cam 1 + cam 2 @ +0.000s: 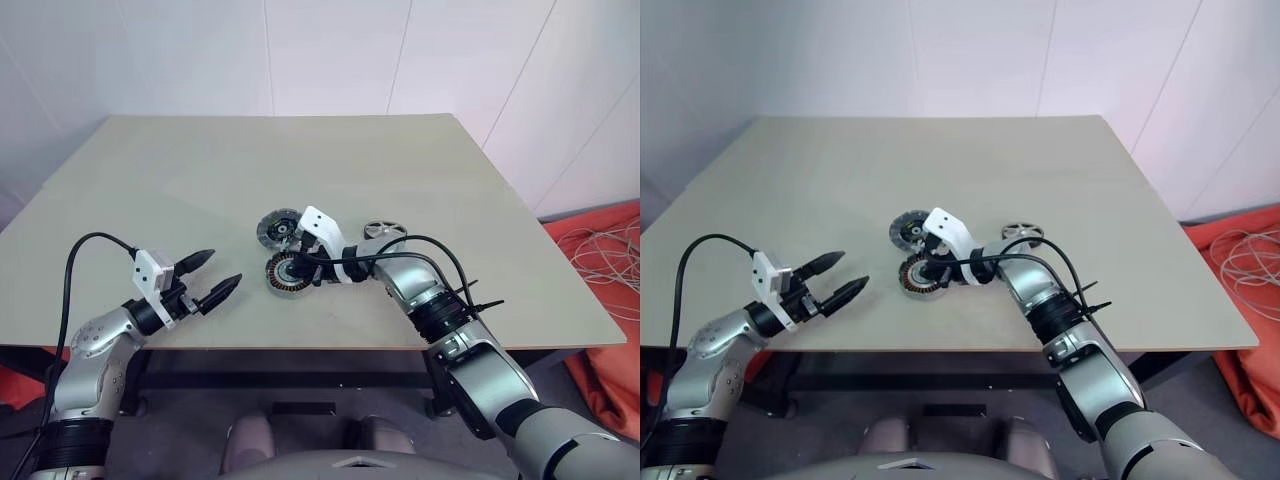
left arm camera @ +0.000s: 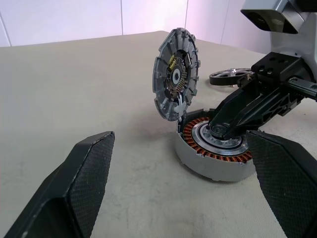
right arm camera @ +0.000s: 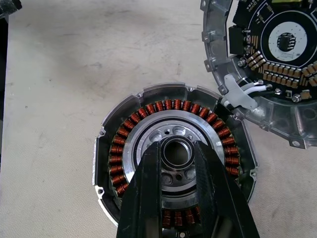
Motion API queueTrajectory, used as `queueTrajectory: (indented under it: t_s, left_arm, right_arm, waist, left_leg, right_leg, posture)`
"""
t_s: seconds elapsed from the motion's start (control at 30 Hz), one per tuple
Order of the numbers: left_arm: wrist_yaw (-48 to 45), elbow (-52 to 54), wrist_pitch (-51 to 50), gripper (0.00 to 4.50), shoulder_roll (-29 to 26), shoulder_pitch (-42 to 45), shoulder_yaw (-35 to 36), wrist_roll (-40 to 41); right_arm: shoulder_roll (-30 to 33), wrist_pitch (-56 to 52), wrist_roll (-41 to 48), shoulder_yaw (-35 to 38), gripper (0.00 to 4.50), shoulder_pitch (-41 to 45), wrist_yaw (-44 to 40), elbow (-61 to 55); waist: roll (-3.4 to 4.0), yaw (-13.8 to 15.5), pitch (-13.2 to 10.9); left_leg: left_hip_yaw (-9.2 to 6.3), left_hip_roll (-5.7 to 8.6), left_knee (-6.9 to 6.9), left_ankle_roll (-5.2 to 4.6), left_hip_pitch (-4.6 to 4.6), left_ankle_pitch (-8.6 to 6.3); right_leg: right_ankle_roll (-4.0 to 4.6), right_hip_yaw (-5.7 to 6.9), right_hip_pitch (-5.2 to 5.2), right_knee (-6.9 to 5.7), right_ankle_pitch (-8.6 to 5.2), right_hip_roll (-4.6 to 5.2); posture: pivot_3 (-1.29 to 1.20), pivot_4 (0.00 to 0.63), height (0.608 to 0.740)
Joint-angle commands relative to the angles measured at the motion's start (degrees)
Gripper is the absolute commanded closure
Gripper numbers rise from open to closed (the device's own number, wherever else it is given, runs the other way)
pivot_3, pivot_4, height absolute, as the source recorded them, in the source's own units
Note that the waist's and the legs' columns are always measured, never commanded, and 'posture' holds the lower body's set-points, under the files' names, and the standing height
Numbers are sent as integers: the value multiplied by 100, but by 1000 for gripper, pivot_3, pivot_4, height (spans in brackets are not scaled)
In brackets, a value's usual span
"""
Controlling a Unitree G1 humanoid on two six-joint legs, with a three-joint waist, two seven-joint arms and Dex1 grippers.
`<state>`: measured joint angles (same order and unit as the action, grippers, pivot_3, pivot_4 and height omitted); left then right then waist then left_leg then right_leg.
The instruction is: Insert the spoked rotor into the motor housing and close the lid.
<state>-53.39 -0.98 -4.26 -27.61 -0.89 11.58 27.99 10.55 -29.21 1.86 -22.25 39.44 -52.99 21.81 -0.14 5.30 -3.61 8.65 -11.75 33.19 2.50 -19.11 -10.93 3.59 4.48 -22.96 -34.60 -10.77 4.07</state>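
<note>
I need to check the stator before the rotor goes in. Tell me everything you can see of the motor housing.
The motor housing is a shallow round silver-grey metal shell lying flat on the table. Copper-coloured windings ring a silver centre with a bearing bore. The rotor is not in it yet. The lid stands open, joined at its edge. The right gripper has its narrowly parted fingertips at the bore.
</note>
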Motion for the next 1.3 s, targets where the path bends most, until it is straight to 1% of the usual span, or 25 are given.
queueTrajectory:
  t_s: [0.03, 0.63, 0.83, 0.93, 1.03, 1.07, 1.2, 1.23, 1.3]
  left_arm:
    - [7, 113, 55, 0, -63, 80, 81, 25]
    - [18, 60, 91, 0, -58, 116, 81, 1]
    - [30, 73, 82, 0, -48, 119, 68, -3]
    - [35, 78, 76, 0, -42, 121, 60, -5]
    - [35, 75, 71, 0, -39, 127, 54, -4]
    - [35, 72, 71, 0, -37, 130, 51, -5]
    - [33, 63, 76, 0, -36, 143, 46, -11]
    - [32, 60, 78, 0, -37, 145, 45, -14]
    - [30, 58, 79, 0, -37, 149, 43, -16]
  right_arm:
    - [-19, 4, 14, -22, 3885, 30, -34, -161]
    - [-21, 15, -35, -49, 3885, 19, -23, -90]
    - [-42, -138, 64, 3, 3885, 6, -92, -115]
    - [-53, -223, 124, 39, 2800, -9, -123, -221]
    - [-56, -308, 179, 61, 1889, 4, -163, -312]
    - [-57, -321, 174, 64, 1484, 6, -159, -336]
    - [-82, -399, 213, 126, 147, 54, -141, -524]
    - [-100, -443, 257, 169, 46, 79, -133, -597]
    - [-123, -526, 329, 243, 46, 134, -121, -723]
  waist:
    - [0, 0, 0]
    - [0, 0, 0]
    - [-1, 0, 0]
    - [-1, 1, 0]
    - [0, 2, 0]
    - [0, 4, 0]
    - [0, 5, 0]
    - [0, 4, 0]
    - [0, 3, 0]
  left_leg:
    - [0, 0, 0, 0, 0, 0]
    - [-1, 0, 0, 0, 1, 0]
    - [0, 0, 0, 0, 1, 0]
    - [0, 0, 0, 0, 1, 0]
    - [0, 0, 0, 0, 1, 0]
    - [-1, 0, 0, 0, 1, 0]
    - [-1, 0, 1, 0, 1, 0]
    - [-1, 0, 1, 0, 2, 0]
    - [-2, 0, 1, 1, 2, 1]
  right_leg:
    - [0, 0, 0, 0, 0, 0]
    - [0, 0, 1, 0, 0, 0]
    - [0, 0, 1, 0, 0, 0]
    - [0, 0, 2, 0, 0, 0]
    - [0, 0, 1, 0, 0, 0]
    - [0, 0, 1, 0, 0, 0]
    - [0, 0, 2, 1, 0, 0]
    - [0, 0, 2, 1, 0, 0]
    - [0, 0, 1, 1, 0, 0]
  posture:
    - [0, 0, 740]
    - [0, 0, 740]
    - [0, 0, 740]
    - [0, 0, 740]
    - [0, 0, 740]
    - [0, 0, 740]
    - [0, 0, 740]
    - [0, 0, 740]
    - [0, 0, 740]
